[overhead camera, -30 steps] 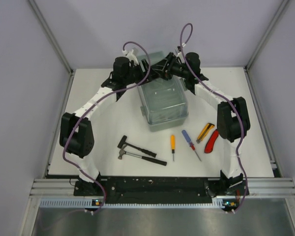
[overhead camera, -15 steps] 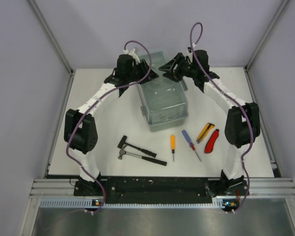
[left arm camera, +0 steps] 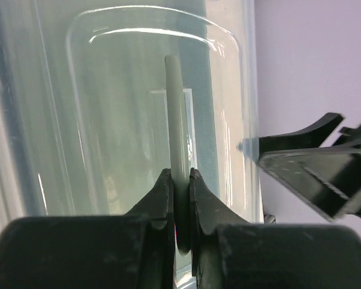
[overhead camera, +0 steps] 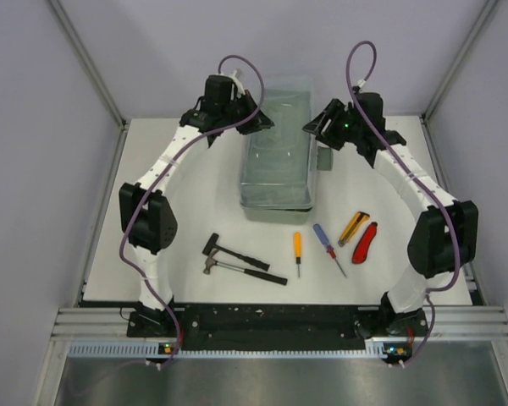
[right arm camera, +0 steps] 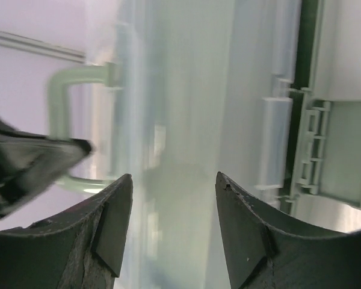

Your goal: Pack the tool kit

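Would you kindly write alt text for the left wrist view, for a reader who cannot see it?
The left tool is shut on the thin pale-green toolbox handle, seen edge-on against the translucent lid. The black right tool reaches in from the right, before a lilac wall.

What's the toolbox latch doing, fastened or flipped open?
Flipped open: the latch sticks out from the toolbox, its ribbed underside showing in the right wrist view.
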Controlling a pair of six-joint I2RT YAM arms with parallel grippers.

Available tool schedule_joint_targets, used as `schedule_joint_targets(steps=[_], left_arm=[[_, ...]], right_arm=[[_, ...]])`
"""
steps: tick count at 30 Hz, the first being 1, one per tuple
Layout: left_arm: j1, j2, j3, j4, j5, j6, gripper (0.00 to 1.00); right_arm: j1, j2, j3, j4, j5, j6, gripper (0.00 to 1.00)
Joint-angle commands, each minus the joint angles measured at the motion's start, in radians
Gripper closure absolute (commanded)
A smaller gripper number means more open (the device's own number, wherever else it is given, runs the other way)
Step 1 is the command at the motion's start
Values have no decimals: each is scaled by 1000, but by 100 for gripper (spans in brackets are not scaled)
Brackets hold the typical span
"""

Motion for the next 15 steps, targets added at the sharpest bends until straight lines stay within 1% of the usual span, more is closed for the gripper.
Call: schedule_joint_targets(steps=[1,5,9,13,15], left_arm=[[21,-83,137,218,60,63,100],[61,-109,130,226,52,44,100],[107,-124,110,240,72,15,100],[140,-127,105,248,98,-10,100],[150,-130,105,255,109,-19,100]], right_arm=[[-3,-50,-58,-64,123,-109,43],[-3,-78,-124,-85,201,-136,43],[-4,-130,-186,-81,241,-146,43],[-4,-190,-238,-41,266,-165,37],[-4,-191,-244,-42,254,-180,36]])
